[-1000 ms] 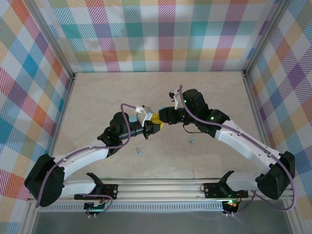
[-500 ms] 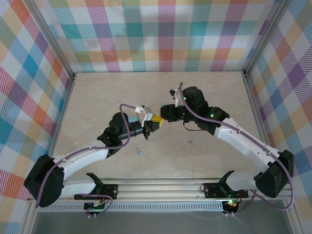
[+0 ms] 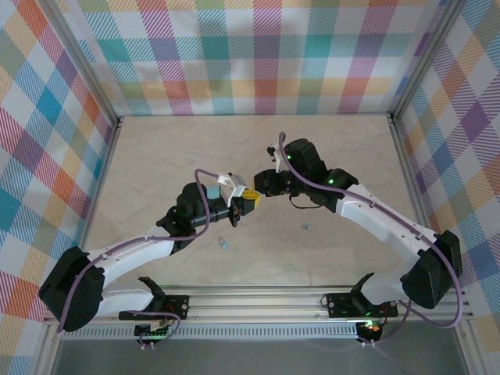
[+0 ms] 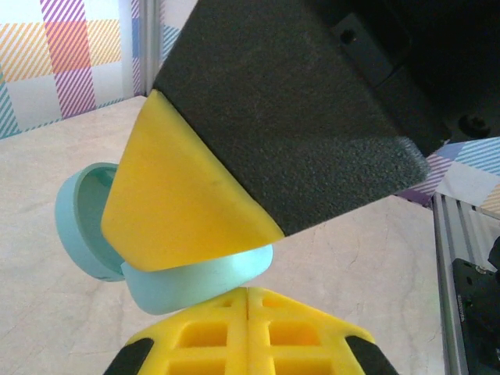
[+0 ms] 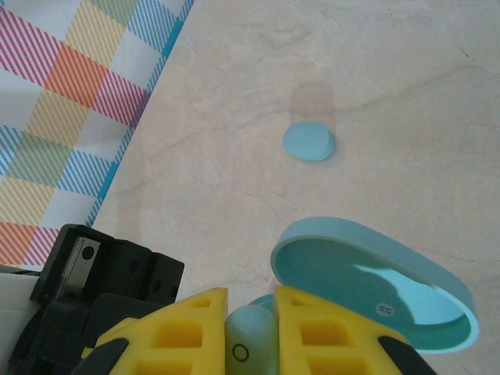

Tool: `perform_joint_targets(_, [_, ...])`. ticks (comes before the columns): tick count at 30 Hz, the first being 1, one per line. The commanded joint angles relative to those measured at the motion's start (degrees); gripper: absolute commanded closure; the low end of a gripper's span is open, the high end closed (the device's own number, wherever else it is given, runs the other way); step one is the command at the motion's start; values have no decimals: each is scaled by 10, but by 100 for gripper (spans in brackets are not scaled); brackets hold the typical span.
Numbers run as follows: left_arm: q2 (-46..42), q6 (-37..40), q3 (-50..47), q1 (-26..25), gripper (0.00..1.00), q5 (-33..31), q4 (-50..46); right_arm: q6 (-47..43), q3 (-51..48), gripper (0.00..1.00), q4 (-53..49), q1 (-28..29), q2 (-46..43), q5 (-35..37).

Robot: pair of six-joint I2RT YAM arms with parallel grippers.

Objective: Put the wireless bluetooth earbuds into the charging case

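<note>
Earbuds (image 3: 306,226) came to two by count. The charging case's lower shell, pale mint with a small ring mark, sat between the yellow fingertips of the right pincer (image 5: 250,306), which was clenched on it. Just past those fingertips and off to their right was the case's lid, standing open with the teal hollow turned towards the right wrist camera. Seen from the left wrist, the left pincer (image 4: 248,294) had its two yellow fingers pressed flat together with no gap. The case's lower shell (image 4: 195,277) touched their tips, though whether they nipped an edge of it could not be told. One yellow finger of the right pincer lay across the top of that shell, between it and the raised lid (image 4: 82,226). The two earbuds lay loose on the pale marbled table (image 3: 156,156). One earbud (image 3: 224,244) was near the left pincer, on the side towards the arm bases. The other was near the right pincer, likewise towards the bases and a little to its right. From above, the two pincers stood tip to tip.
</note>
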Motion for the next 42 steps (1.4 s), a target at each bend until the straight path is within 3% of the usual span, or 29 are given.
perform_joint_targets(1, [6,5,2,-6,100,-7,68,3,-5,91,-33,6,8,-28])
perform_joint_targets(10, [59,2,-8,-6,100,-20,107,-9,-40,91,-13,5,18,-4])
perform_joint_targets(21, [186,4,19,-5,100,-45,165,-40,-60,93,17,-8,80,25])
perform_joint_targets(33, [344,-6,59,10,100,-93,245,-54,-97,96,114,-56,183,-10])
perform_joint_targets(42, [404,-4,73,20,99,-106,244,-69,-101,97,158,-87,257,-13])
